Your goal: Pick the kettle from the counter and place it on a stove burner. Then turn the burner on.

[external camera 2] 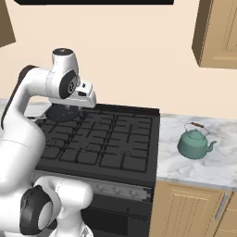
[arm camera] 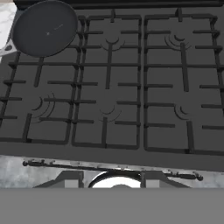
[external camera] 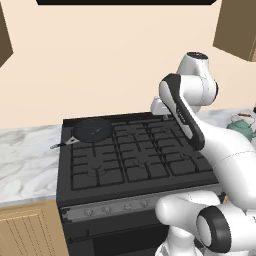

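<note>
Hovering high over the black stove (external camera 2: 139, 139), the robot's gripper (external camera 2: 88, 98) hangs above the back-left part of the cooktop with nothing between its fingers; the jaws stand wide open. The teal kettle (external camera 2: 195, 144) sits upright on the marble counter (external camera 2: 203, 169) to the right of the stove, well apart from the hand, its spout pointing away from the cooktop and its wire handle arched over the lid. A round frying pan (external camera: 92, 130) occupies the rear-left burner, leaving the other grated burners (arm camera: 183, 109) free.

The pickup appears not yet begun. Risks lie ahead: the thin handle offers a narrow target, and a grip taken off-centre could let the kettle swing or tip during the carry. A wide sweep across the cooktop might clip the pan. Setting the kettle down off the middle of a grate could leave it rocking, and choosing the wrong knob (external camera: 127, 206) would light a different burner.
</note>
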You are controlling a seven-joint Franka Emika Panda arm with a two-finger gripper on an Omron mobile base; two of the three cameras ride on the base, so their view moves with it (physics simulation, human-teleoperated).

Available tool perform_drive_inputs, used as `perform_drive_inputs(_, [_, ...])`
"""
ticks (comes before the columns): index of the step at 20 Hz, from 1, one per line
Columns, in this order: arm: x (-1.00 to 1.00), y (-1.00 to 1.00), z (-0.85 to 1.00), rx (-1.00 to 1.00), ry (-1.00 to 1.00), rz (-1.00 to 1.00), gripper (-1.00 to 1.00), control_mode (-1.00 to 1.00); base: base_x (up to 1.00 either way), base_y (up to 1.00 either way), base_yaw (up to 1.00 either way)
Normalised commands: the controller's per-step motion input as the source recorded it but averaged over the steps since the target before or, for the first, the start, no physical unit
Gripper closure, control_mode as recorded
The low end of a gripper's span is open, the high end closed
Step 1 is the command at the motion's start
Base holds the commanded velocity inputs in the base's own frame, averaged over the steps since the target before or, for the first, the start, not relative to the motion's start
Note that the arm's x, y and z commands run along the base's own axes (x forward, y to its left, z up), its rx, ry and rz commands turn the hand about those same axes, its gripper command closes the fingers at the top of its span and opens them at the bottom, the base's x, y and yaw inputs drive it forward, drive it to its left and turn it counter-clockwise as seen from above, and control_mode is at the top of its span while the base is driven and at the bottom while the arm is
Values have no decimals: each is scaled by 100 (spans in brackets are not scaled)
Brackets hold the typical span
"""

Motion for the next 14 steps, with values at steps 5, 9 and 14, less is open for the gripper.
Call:
perform_drive_inputs(5, [-3,-32,0,0,-1,0,-100,-100,0,0,0])
perform_drive_inputs(9, [-24,-88,0,0,0,0,-100,-100,0,0,0])
perform_drive_inputs(14, [-24,-95,0,-1,0,0,-100,-100,0,0,0])
